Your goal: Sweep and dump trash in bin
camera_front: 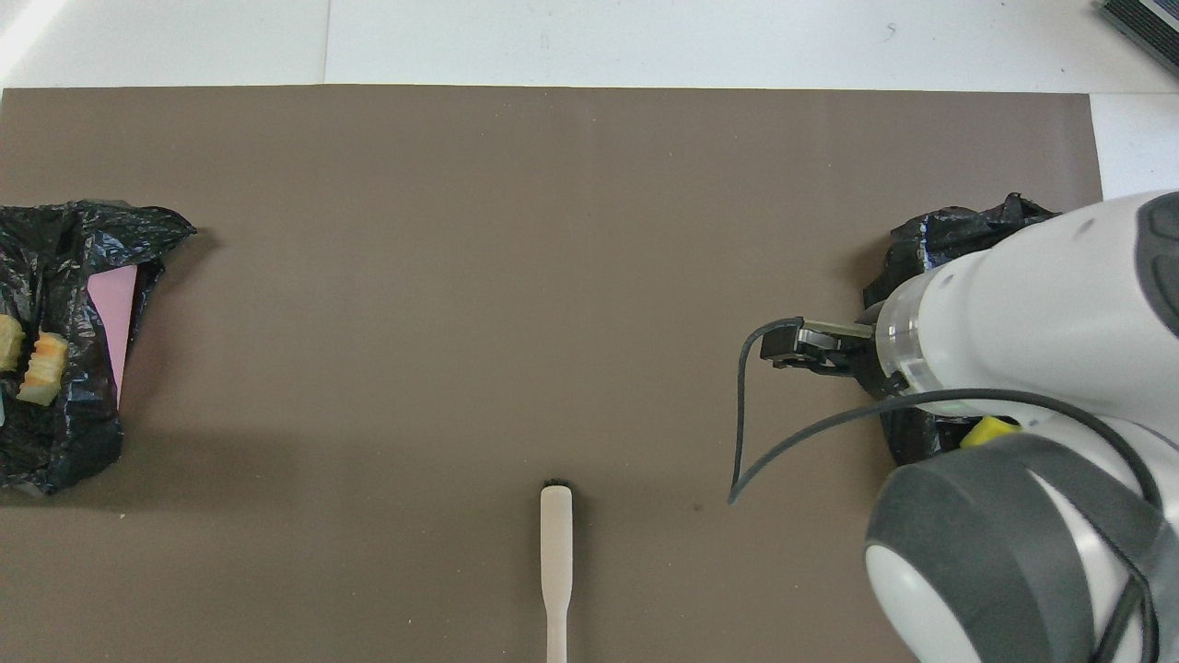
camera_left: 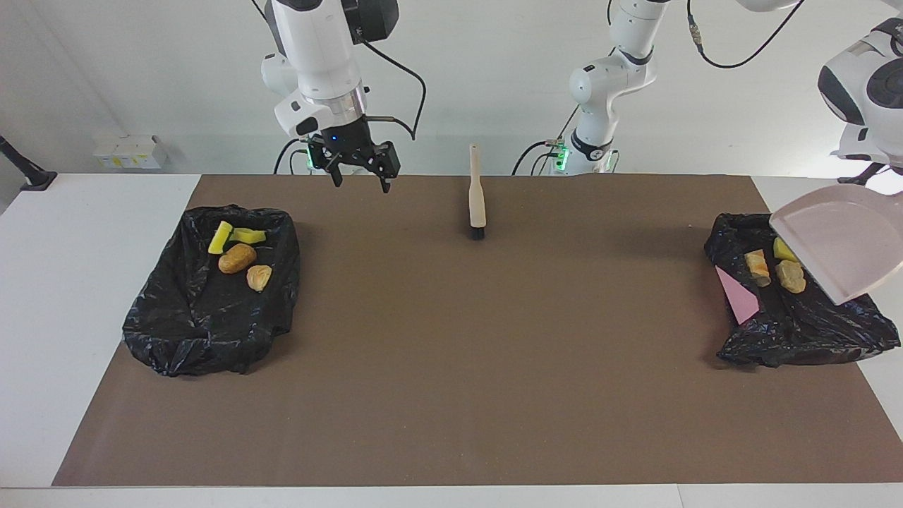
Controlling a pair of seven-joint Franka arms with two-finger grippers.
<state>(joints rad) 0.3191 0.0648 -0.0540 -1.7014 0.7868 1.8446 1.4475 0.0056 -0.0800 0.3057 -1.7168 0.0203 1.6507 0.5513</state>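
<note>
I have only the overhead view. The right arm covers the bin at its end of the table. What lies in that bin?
Observer: Four scraps of trash lie in that black bin: two yellow sponge chunks and two tan pieces.
Operator: Does the right gripper hold anything?
Observer: No. The right gripper is open and empty, up over the mat beside that bin.
Operator: I do not see the dustpan at all.
Observer: The left arm holds the dustpan tilted over the other bin; its tray looks empty.
</note>
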